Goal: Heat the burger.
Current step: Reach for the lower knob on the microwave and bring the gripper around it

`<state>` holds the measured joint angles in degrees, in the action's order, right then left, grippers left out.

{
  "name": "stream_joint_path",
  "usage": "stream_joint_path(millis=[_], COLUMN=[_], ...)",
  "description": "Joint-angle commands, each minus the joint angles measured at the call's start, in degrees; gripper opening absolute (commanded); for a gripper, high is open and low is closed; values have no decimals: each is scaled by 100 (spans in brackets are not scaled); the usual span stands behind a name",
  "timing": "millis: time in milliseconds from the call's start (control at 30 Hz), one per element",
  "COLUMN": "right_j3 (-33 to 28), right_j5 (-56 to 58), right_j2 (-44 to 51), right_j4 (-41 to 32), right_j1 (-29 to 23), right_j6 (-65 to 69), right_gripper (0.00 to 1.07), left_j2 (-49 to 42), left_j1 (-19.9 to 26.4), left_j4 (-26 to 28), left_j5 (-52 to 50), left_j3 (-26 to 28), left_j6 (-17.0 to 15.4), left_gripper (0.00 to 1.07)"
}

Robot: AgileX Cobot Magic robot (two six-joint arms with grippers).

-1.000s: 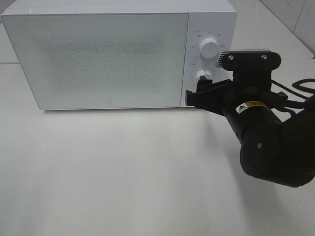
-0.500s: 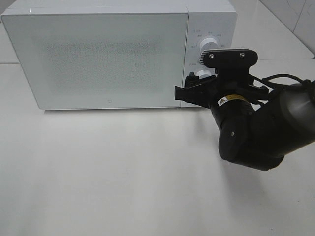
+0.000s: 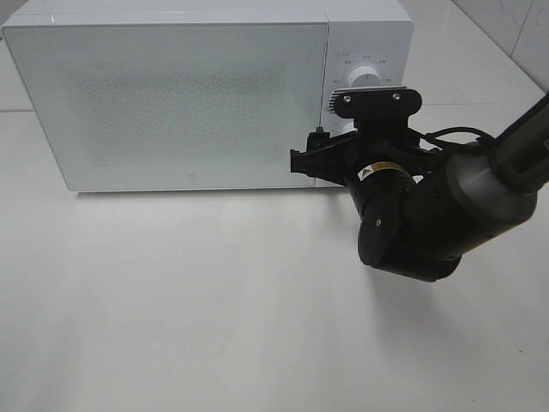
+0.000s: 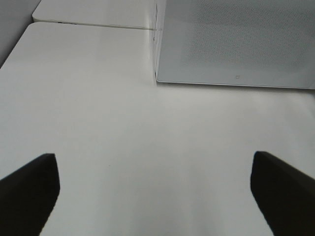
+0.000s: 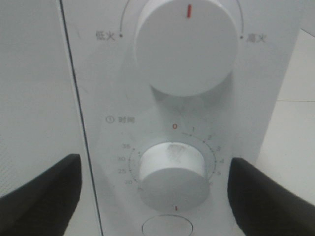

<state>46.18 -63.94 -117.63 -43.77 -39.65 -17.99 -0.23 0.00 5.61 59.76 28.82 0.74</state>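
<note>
— What sort of place is this?
— A robot test bench dressed as a kitchen corner, I'd say. Straight ahead of the right gripper stands a white microwave oven, with its timer dial and power dial facing the gripper.
— And around it?
— Plain white tabletop below the gripper, white tiles beyond it to its right.

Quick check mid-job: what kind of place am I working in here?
Likely a mock kitchen bench in a lab: a white microwave on a bare white table, with what looks like white tiling behind it.
</note>
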Motion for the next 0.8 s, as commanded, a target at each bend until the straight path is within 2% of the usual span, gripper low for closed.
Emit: stream_joint_path(millis=[33, 567, 667, 700, 733, 767, 800], right_j3=[155, 286, 286, 286, 286, 286, 286], right_j5=[34, 23, -23, -80, -80, -97, -103], right_j2=[-97, -138, -138, -138, -138, -138, -138], right_j4=[103, 241, 321, 350, 350, 350, 350], right_j1=[92, 246, 246, 246, 246, 246, 246], right_j6=[-23, -29, -34, -34, -34, -34, -34], right_gripper=[76, 75, 67, 55, 55, 49, 33], left_j2=[-143, -120, -120, -120, -120, -120, -120], left_j1=[17, 17, 17, 17, 17, 17, 17], left_j4=[0, 0, 0, 0, 0, 0, 0], left_j5=[-57, -57, -57, -57, -57, -57, -57], left_j3=[-17, -17, -17, -17, -17, -17, -17], left_j6=[-11, -11, -11, -11, -11, -11, -11], left_gripper=[98, 98, 98, 98, 98, 98, 98])
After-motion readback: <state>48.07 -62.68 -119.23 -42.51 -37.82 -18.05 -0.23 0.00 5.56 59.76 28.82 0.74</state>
